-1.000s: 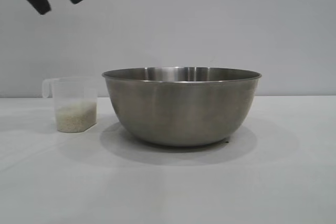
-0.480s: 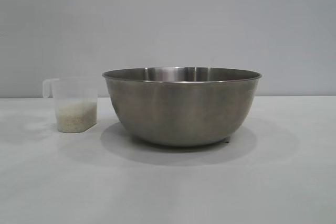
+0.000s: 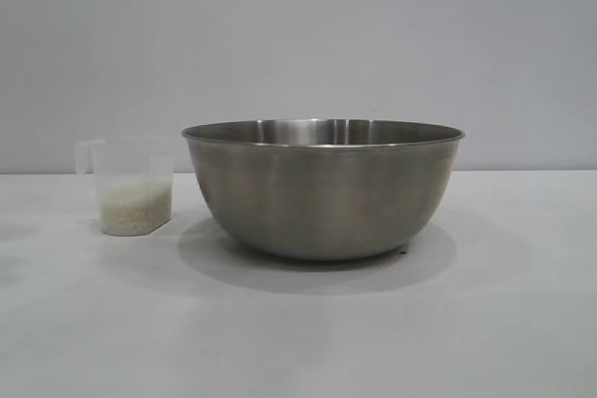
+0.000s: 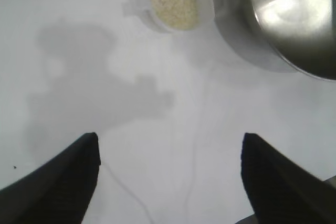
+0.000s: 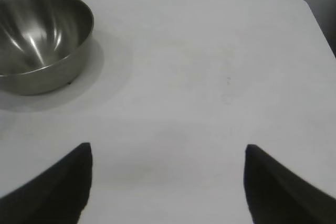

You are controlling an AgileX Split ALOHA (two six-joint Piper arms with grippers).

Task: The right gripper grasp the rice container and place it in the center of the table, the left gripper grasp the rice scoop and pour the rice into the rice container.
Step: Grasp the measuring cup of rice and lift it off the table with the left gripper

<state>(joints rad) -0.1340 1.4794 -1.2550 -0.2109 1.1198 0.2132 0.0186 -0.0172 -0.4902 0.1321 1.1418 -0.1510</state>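
The left gripper (image 4: 169, 174), a black two-fingered claw with pointed, tapering fingers, hangs above bare table with its jaws spread wide and nothing between them. A second ago its fingertips showed at the upper left corner of the exterior view; half a second ago only a sliver remained there; now that view shows no part of it. Its shadow lies as a grey patch on the surface below. The right gripper (image 5: 168, 182), alike in build, is likewise released and empty, poised over open tabletop well apart from the bowl.

The table (image 3: 298, 342) is a plain flat white top with a matt finish. The rice scoop (image 3: 132, 185), a small translucent colourless plastic measuring cup tapering downward with a small side handle at its rim, stands upright toward the left edge, just beside the bowl but not touching it. The rice (image 4: 174, 1), small off-white grains, fills its lower part. The rice container (image 3: 323, 188), a large round brushed stainless-steel mixing bowl with a thin rolled rim, sits upright about the centre. Cup and bowl stand where they stood in both earlier frames.
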